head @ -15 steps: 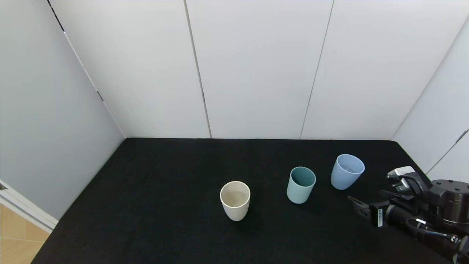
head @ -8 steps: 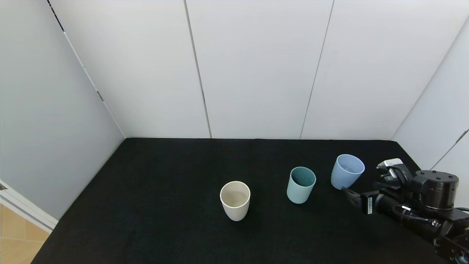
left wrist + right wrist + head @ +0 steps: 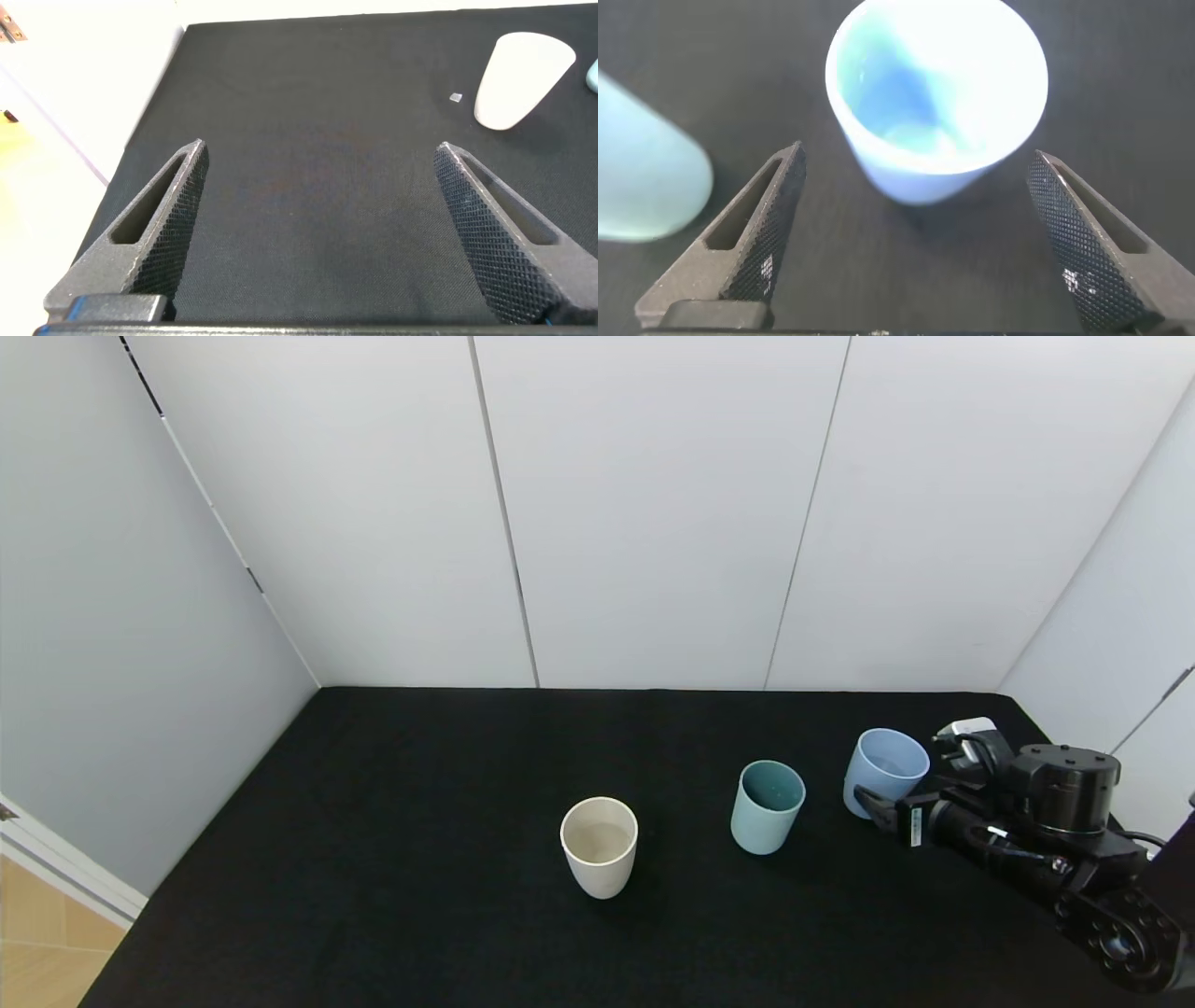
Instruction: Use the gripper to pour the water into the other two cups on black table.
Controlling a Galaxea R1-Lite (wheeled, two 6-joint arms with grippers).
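The periwinkle-blue cup (image 3: 885, 771) stands at the right of the black table (image 3: 420, 775); a little clear water (image 3: 920, 140) shows faintly in it. The teal-green cup (image 3: 767, 806) is just to its left and the cream-white cup (image 3: 598, 846) is nearer the middle. My right gripper (image 3: 892, 791) is open and low over the table, right at the blue cup. In the right wrist view my right gripper (image 3: 915, 157) has its fingertips level with the blue cup (image 3: 936, 89), one on each side, not touching. My left gripper (image 3: 318, 149) is open and empty over bare cloth.
White wall panels close the table at the back and on both sides. The right wall is close behind the right arm (image 3: 1064, 803). The cream cup (image 3: 519, 79) lies far ahead in the left wrist view. The teal cup (image 3: 645, 177) sits close beside the right gripper's finger.
My right arm has moved forward and left across the table, from the front right corner up to the blue cup. The cups have not moved.
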